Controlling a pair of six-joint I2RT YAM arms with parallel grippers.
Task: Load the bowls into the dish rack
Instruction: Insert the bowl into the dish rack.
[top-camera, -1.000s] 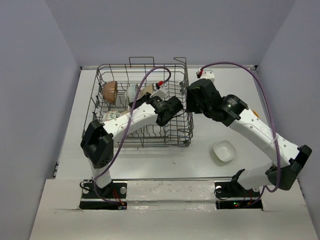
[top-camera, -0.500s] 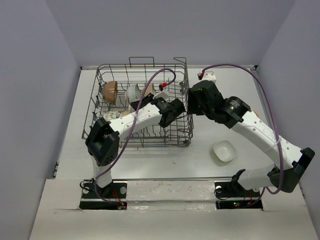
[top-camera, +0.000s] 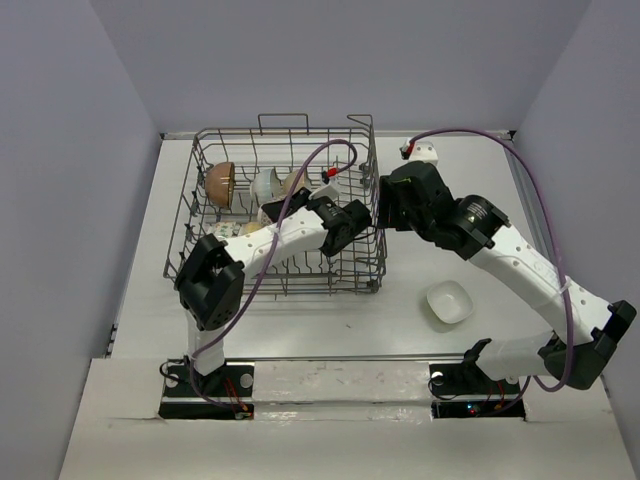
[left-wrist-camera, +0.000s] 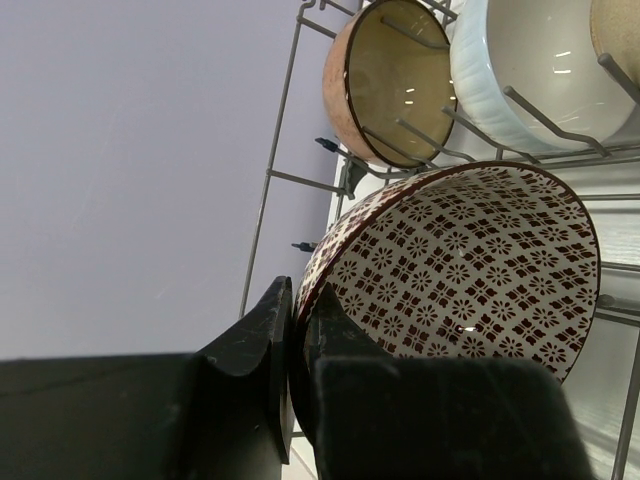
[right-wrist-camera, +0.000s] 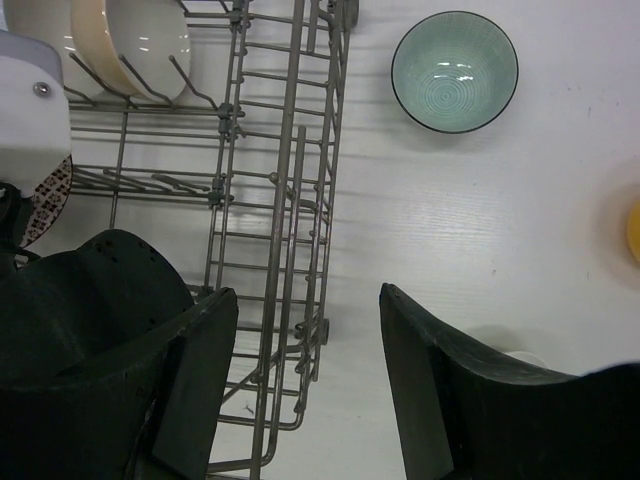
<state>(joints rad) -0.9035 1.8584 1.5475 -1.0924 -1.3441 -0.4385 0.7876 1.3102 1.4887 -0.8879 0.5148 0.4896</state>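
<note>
Both arms have edged rightward since a second ago, and the left elbow sits closer to the rack (top-camera: 365, 268). Inside that grey wire basket, the left tool (left-wrist-camera: 297, 325) is pinched almost shut on the thin rim of a glossy patterned bowl (left-wrist-camera: 460, 260) with a dark red lattice print. This bowl is tilted just beside a brown bowl (left-wrist-camera: 395, 80) and a ribbed pale bowl (left-wrist-camera: 530, 70), both propped between tines. The right tool (right-wrist-camera: 305, 380) hangs spread wide and empty over the rack's side wall and the white counter (top-camera: 300, 320). A round teal bowl (right-wrist-camera: 455, 70) and a squarish white bowl (top-camera: 447, 302) sit on open counter, clear of the rack.
</note>
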